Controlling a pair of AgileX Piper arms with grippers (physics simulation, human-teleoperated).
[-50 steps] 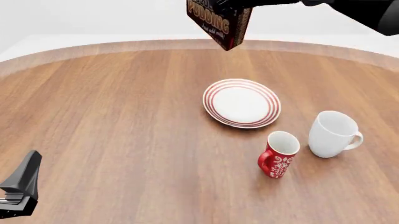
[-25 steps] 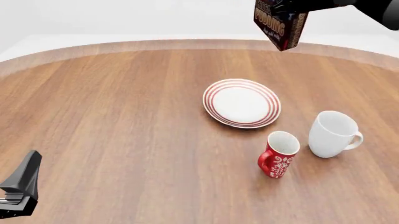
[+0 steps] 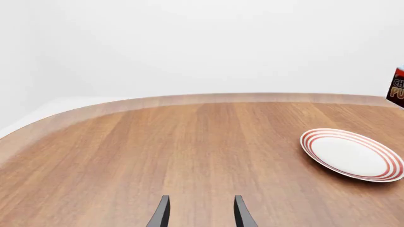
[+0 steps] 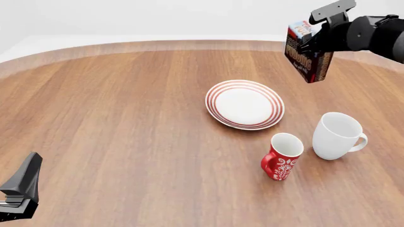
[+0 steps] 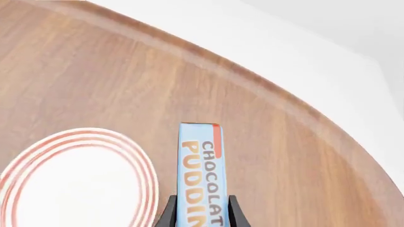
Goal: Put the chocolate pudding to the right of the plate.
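1. I am holding the chocolate pudding [image 4: 307, 59] up in the air with my right gripper [image 4: 319, 40]. The fingers are squeezing the carton on both sides, as the right wrist view shows.
2. The carton is hanging over the far right part of the wooden table [image 4: 126, 118]. It is tilted and touching nothing but my gripper.
3. The plate [image 4: 244, 104] is sitting near the middle of the table. The pudding is up past it and over to its right.
4. A white mug [image 4: 338, 135] and a red mug [image 4: 282, 156] are standing nearer to me, on the plate's right side.
5. My left gripper [image 3: 198, 213] is resting low by the near left edge. Its fingers are apart and holding nothing.
6. I think I am in the carrying step. Next I need to lower the carton onto the bare wood just right of the plate, not bumping the white mug, and then let go.
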